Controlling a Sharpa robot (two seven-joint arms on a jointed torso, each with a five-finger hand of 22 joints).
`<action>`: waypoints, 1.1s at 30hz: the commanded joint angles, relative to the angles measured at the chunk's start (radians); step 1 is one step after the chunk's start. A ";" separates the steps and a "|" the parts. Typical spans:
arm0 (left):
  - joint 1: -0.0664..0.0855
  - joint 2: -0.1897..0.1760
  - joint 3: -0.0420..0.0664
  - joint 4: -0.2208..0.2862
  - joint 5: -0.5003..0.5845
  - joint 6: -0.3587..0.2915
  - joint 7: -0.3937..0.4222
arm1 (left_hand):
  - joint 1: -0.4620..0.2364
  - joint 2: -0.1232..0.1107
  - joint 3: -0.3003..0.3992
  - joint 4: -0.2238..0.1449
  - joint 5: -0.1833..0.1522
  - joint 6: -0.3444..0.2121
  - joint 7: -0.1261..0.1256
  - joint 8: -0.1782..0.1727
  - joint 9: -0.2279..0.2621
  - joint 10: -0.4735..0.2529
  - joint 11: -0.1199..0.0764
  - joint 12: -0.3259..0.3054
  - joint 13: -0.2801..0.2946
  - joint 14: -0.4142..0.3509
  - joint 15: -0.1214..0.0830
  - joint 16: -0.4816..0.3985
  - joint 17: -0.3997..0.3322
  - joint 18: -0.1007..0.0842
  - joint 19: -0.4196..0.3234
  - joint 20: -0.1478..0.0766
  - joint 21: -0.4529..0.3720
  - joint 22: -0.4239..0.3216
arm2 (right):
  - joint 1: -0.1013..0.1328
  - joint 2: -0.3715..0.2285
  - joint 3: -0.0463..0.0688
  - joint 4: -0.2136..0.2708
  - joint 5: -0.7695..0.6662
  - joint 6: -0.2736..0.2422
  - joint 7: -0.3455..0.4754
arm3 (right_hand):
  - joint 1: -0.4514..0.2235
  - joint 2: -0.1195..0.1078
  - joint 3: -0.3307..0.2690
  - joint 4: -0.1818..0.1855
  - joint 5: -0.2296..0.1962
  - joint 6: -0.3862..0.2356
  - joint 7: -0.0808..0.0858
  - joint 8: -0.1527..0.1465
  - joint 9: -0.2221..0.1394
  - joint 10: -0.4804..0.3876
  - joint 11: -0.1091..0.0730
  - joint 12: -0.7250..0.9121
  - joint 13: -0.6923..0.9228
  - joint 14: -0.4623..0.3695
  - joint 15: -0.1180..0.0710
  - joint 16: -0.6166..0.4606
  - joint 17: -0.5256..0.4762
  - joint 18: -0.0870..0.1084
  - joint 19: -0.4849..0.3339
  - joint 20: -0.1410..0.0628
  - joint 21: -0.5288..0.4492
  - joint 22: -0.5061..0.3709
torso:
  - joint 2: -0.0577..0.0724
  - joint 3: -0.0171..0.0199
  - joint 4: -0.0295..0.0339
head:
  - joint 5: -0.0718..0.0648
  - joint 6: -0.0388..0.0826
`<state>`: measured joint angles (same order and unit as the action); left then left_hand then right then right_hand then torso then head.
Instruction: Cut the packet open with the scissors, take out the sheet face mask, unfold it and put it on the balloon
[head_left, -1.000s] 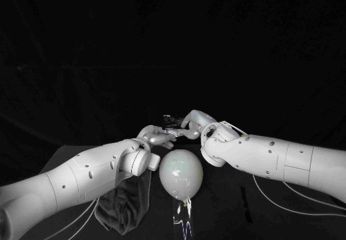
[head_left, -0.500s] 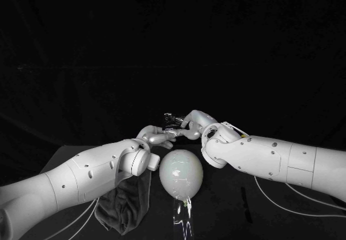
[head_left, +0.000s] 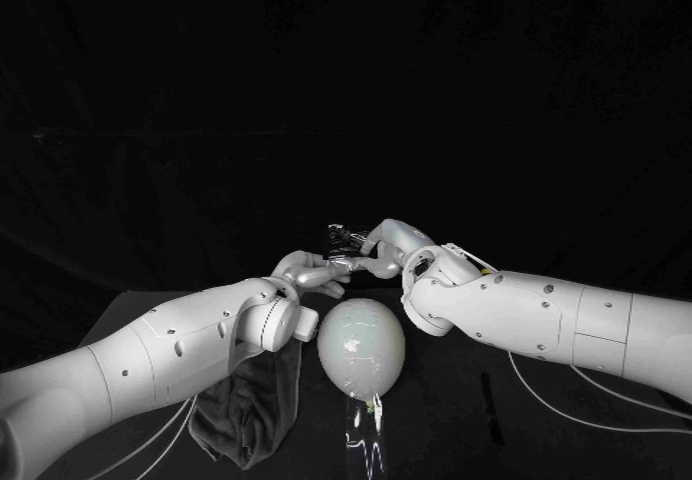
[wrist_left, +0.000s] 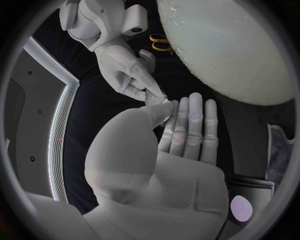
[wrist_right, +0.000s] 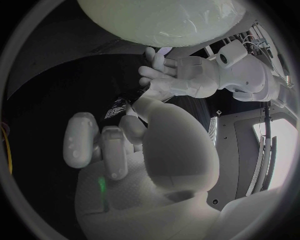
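A white egg-shaped balloon (head_left: 361, 345) stands at the table's middle, and it looms large in both wrist views (wrist_left: 231, 45) (wrist_right: 162, 17). Just beyond it my left hand (head_left: 310, 272) and right hand (head_left: 378, 250) meet fingertip to fingertip. Between them is a small dark packet (head_left: 342, 240), its shiny face showing by my right thumb (wrist_right: 115, 110). My right hand (wrist_right: 119, 145) grips it. My left hand (wrist_left: 184, 127) has its fingers stretched flat, and its thumb pinches a thin pale edge (wrist_left: 159, 98) against its own index finger. Gold scissor handles (wrist_left: 159, 42) lie on the table behind the balloon.
A dark grey cloth (head_left: 253, 410) lies on the table under my left forearm. A shiny stem (head_left: 368, 440) runs from the balloon's lower end toward the front edge. White cables (head_left: 562, 395) trail under my right arm.
The two hands have stayed joined over the far side of the balloon. My right forearm has shifted very slightly; the balloon has not moved.
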<state>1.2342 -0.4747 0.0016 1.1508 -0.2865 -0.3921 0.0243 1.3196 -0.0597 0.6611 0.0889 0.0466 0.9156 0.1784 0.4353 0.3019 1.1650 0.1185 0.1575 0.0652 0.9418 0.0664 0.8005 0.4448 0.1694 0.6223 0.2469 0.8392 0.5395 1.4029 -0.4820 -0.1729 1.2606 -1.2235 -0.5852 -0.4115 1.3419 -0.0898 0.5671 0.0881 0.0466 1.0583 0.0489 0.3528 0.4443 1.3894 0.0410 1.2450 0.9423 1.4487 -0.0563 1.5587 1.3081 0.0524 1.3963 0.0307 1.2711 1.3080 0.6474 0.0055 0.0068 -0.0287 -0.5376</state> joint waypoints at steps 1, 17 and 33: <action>0.002 -0.001 0.001 0.002 0.011 -0.003 0.013 | 0.003 -0.026 -0.018 -0.008 0.002 -0.026 0.008 -0.010 -0.001 -0.016 0.008 -0.008 0.000 -0.006 0.007 0.007 0.003 0.008 0.003 0.011 -0.013 -0.008 | 0.000 0.001 0.001 -0.001 -0.007 0.000 0.010 | 0.001 0.012 0.006 0.003 0.002 0.007 0.000 0.084 0.086 0.181 -0.066 0.326 0.629 0.116 -0.026 0.003 0.232 0.020 0.002 -0.001 0.003 0.041 | 0.000 0.0002 0.0002 | -0.001 0.001; 0.002 -0.009 0.001 0.003 0.043 -0.014 0.045 | 0.023 -0.024 -0.036 -0.029 0.001 -0.042 0.017 -0.014 -0.002 -0.036 0.017 -0.012 0.002 -0.028 0.016 0.010 0.004 0.012 0.008 0.021 -0.042 -0.032 | 0.000 -0.001 0.001 -0.005 -0.007 0.002 0.006 | 0.001 0.012 0.006 0.003 0.002 0.007 0.000 0.084 0.086 0.181 -0.066 0.326 0.629 0.116 -0.026 0.003 0.232 0.020 0.002 -0.001 0.003 0.041 | 0.000 0.0003 0.0001 | -0.003 0.000; 0.002 -0.005 0.001 0.001 0.051 -0.006 0.040 | 0.014 -0.016 -0.045 -0.018 0.001 -0.043 0.017 -0.011 -0.001 -0.035 0.017 -0.006 0.005 -0.034 0.018 0.015 0.005 0.012 0.013 0.024 -0.057 -0.045 | 0.001 -0.001 0.001 -0.002 -0.007 0.003 0.005 | -0.004 0.011 0.009 0.001 0.002 0.006 -0.001 0.085 0.087 0.181 -0.066 0.326 0.629 0.116 -0.026 0.004 0.235 0.020 0.003 -0.001 0.005 0.043 | 0.000 0.0006 0.0002 | -0.003 -0.002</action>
<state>1.2344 -0.4821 0.0017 1.1517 -0.2455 -0.3982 0.0493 1.3340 -0.0793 0.6199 0.0724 0.0497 0.8747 0.1984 0.4272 0.3009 1.1312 0.1409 0.1488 0.0690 0.9144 0.0861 0.8093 0.4479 0.1693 0.6346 0.2667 0.7885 0.4954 1.4027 -0.4844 -0.1728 1.2556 -1.2228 -0.5851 -0.4132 1.3381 -0.0853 0.5703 0.0915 0.0437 1.0585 0.0490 0.3640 0.4443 1.3894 0.0409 1.2504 0.9423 1.4488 -0.0562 1.5591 1.3081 0.0521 1.3962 0.0308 1.2710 1.3078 0.6475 0.0058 0.0067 -0.0311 -0.5398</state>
